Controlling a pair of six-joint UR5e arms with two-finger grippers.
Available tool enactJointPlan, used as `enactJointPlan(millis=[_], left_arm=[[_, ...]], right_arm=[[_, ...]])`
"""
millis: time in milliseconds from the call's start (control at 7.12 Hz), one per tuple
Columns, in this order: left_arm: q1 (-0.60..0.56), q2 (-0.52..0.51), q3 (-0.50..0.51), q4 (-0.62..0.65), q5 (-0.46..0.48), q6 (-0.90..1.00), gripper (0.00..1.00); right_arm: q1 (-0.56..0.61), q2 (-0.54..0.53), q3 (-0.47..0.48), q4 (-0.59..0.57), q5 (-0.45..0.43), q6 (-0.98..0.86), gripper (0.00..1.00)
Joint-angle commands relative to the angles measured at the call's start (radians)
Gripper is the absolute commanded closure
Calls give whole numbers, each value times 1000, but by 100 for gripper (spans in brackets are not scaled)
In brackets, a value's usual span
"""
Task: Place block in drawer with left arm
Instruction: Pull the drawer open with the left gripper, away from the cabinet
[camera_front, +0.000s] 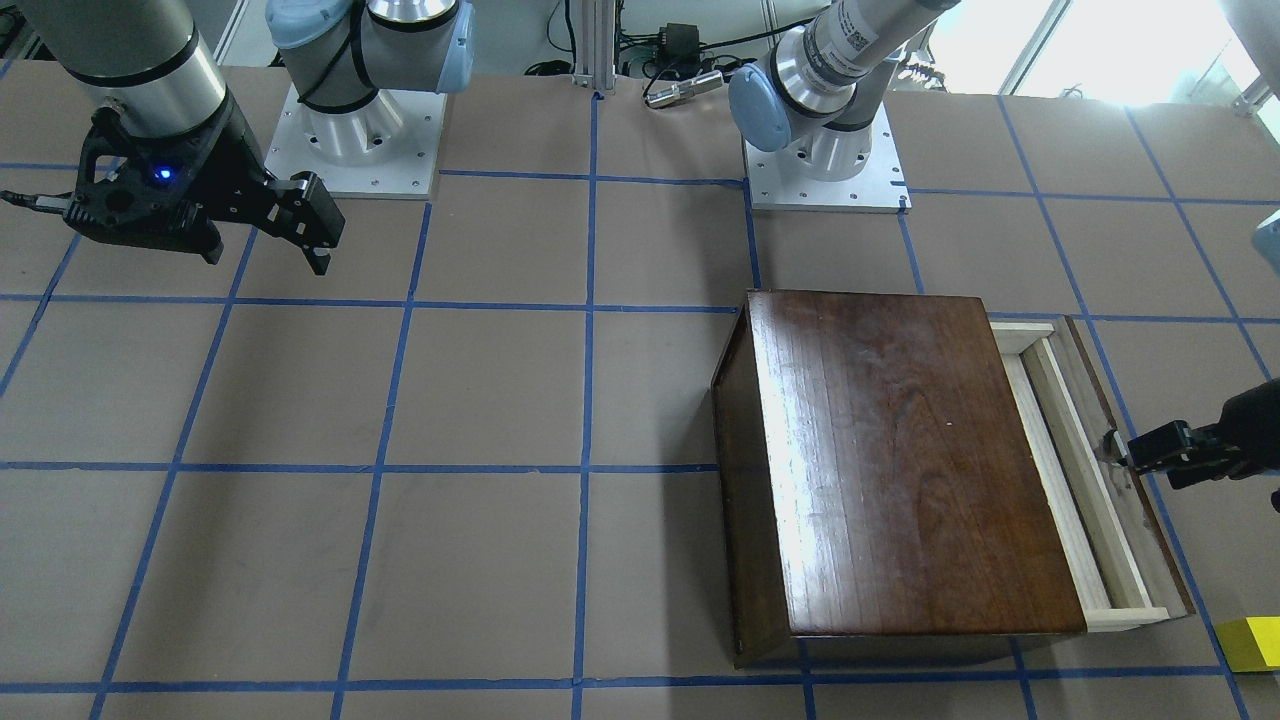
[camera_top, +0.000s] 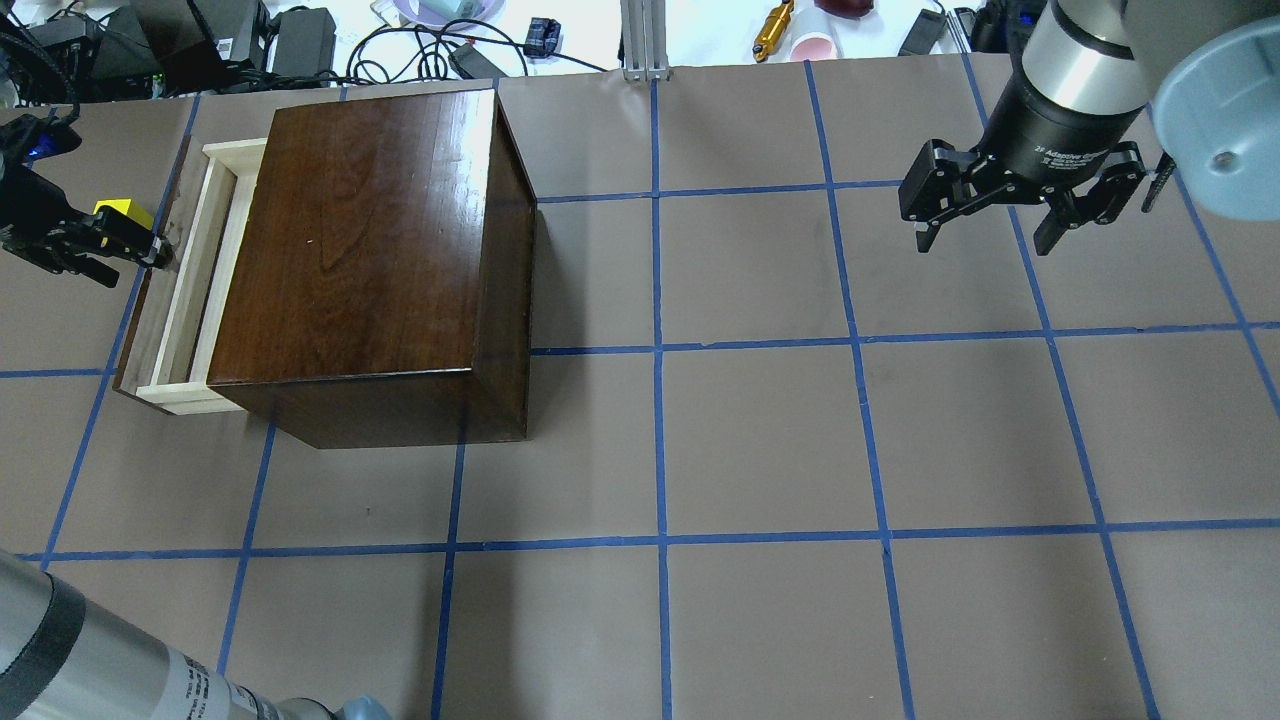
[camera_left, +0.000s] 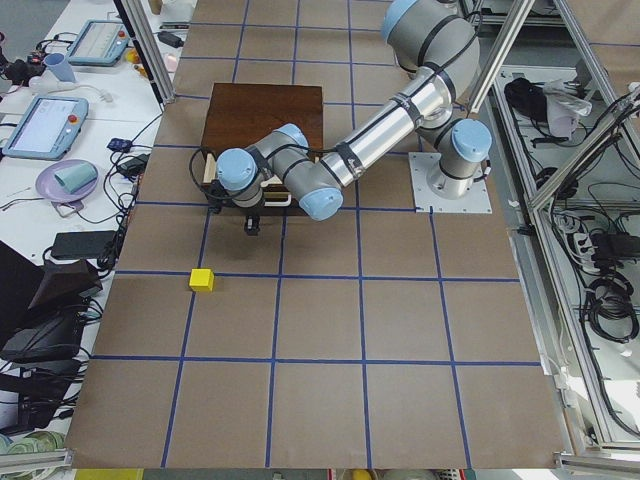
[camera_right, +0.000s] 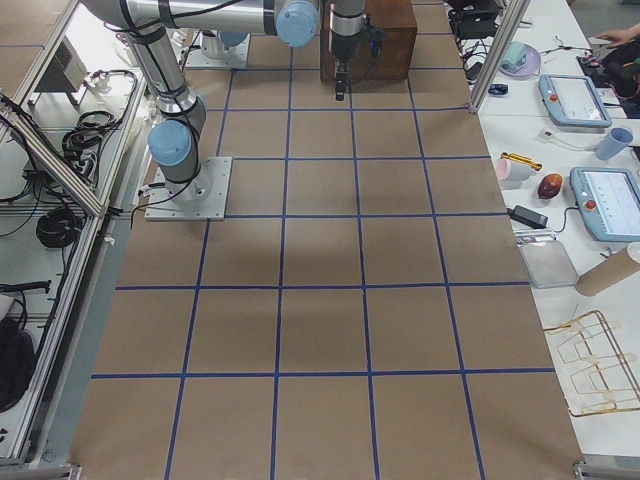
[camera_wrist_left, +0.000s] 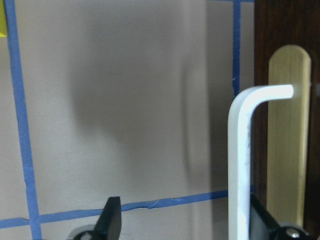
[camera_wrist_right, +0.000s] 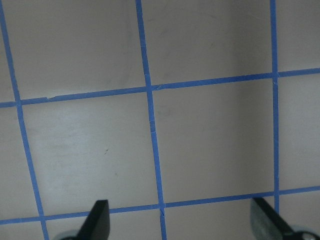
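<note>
The yellow block (camera_front: 1250, 643) lies on the table beside the drawer's front; it also shows in the overhead view (camera_top: 118, 210) and the exterior left view (camera_left: 202, 280). The drawer (camera_front: 1060, 470) stands partly pulled out of the dark wooden cabinet (camera_front: 900, 450), and its tray (camera_top: 185, 290) holds nothing I can see. My left gripper (camera_front: 1118, 452) is at the drawer's front, open. In the left wrist view the metal pull (camera_wrist_left: 239, 150) stands between the open fingers, close to the right finger (camera_wrist_left: 260, 217). My right gripper (camera_top: 985, 238) hangs open and empty, far from the cabinet.
Brown table paper with a blue tape grid (camera_top: 660, 350) covers the surface. Cables and small items (camera_top: 420, 40) lie along the far edge in the overhead view. The arm bases (camera_front: 355, 135) stand at the robot's side.
</note>
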Motion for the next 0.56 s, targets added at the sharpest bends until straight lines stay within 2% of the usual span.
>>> enactJointPlan(millis=[0, 421], left_arm=[[0, 8, -1, 1, 21, 2, 15], [0, 11, 1, 1, 26, 2, 15]], right_arm=[[0, 0, 0, 0, -2, 0, 0], [0, 0, 0, 0, 0, 0, 0]])
